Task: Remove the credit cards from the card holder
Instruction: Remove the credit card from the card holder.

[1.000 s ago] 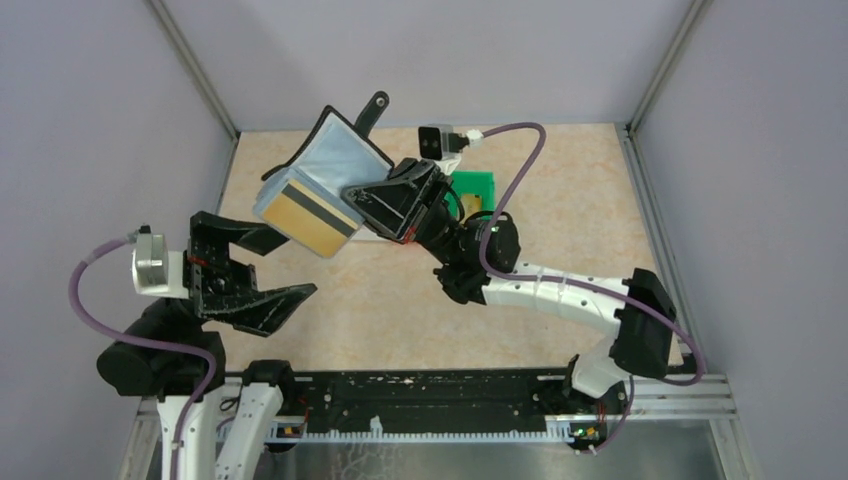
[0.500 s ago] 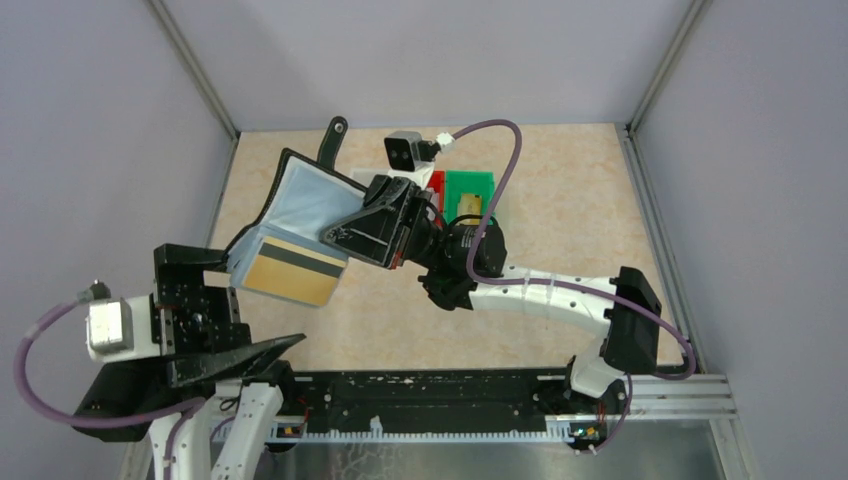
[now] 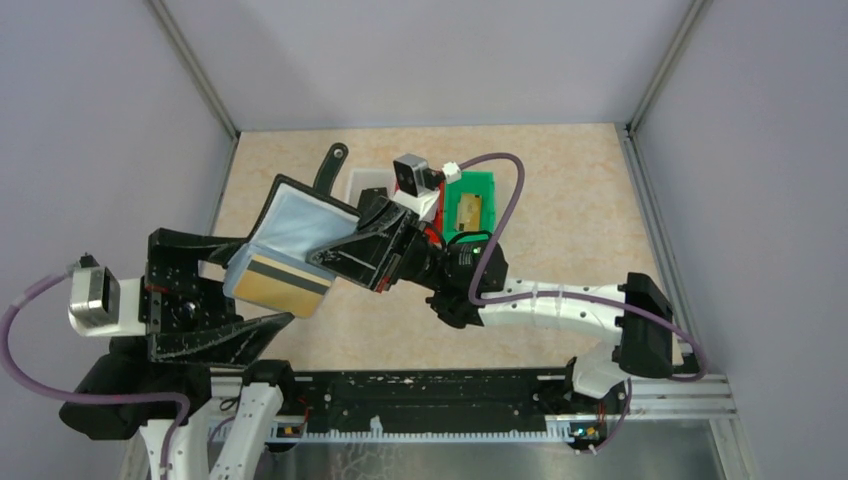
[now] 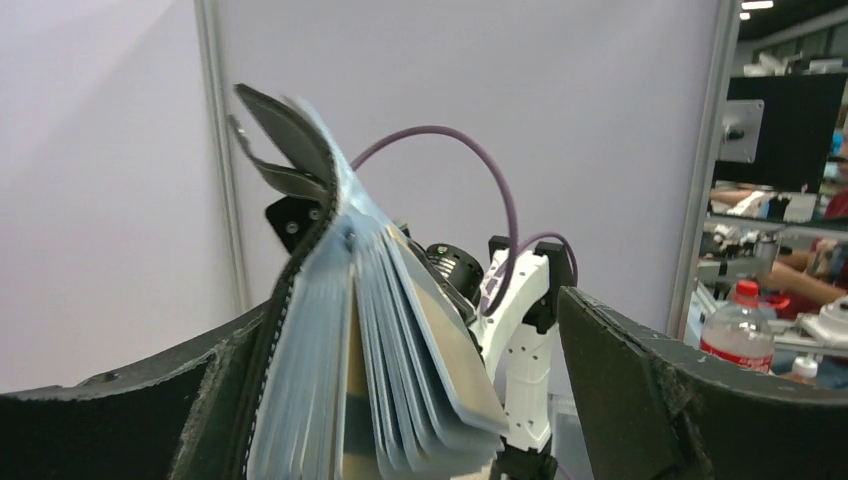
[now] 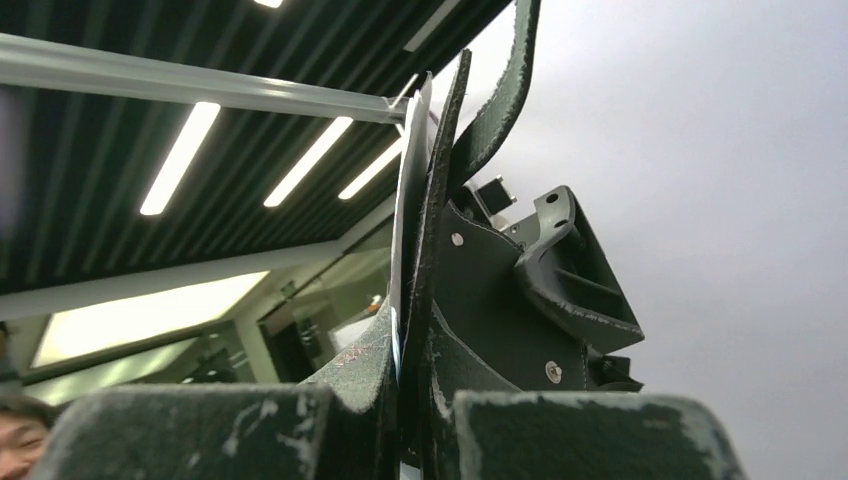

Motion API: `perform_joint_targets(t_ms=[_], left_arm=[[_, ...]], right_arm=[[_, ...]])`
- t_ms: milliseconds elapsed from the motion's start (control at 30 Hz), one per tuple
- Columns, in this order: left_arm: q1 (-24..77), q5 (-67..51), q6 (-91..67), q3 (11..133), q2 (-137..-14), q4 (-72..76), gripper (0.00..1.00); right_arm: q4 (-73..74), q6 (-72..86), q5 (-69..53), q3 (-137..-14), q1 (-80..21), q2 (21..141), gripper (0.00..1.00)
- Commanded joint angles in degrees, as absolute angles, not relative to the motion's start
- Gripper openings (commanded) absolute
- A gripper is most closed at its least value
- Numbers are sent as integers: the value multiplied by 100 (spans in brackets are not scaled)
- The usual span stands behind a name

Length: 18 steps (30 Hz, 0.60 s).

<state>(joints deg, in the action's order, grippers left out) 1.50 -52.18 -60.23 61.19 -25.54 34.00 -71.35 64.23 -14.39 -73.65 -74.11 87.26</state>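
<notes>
My right gripper [image 3: 362,246] is shut on the right edge of the black card holder [image 3: 300,215] and holds it open in the air, strap tab [image 3: 331,164] pointing away. Its pale blue sleeves fan out, and a gold card with a black stripe [image 3: 283,286] shows in the lowest sleeve. My left gripper [image 3: 266,282] is open, one finger on each side of the holder's lower end, not closed on it. In the left wrist view the sleeves [image 4: 400,330] hang between my fingers [image 4: 640,390], with the gold card's edge [image 4: 355,420] among them. The right wrist view shows the holder [image 5: 437,200] clamped edge-on.
A green bin [image 3: 478,181] with a tan flat item [image 3: 470,208] in it stands at the back of the table. A white bin [image 3: 361,181] stands to its left. My right arm hides the ground between them. Grey walls close three sides.
My right gripper has carried the open holder down and to the left. My left gripper dropped back, then came up around the holder's lower end, still open.
</notes>
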Motion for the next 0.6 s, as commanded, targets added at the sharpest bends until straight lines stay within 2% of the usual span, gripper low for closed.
perform_joint_targets(t_ms=[0,300,567], left_arm=[[183,-4792,-6409,6183,-2669,2653,98],[237,-5162,-6819,5951,-2619,2712,88],[237,-5176,-6684,5845,-2751,2439,78]], right_arm=[[-7506,5487,-909,-7204,-7514,8176,0],[-8019,5049,-252,-6723,-7560,7952,0],[-8187,4942,-186,-6708,-7574,8049,0]])
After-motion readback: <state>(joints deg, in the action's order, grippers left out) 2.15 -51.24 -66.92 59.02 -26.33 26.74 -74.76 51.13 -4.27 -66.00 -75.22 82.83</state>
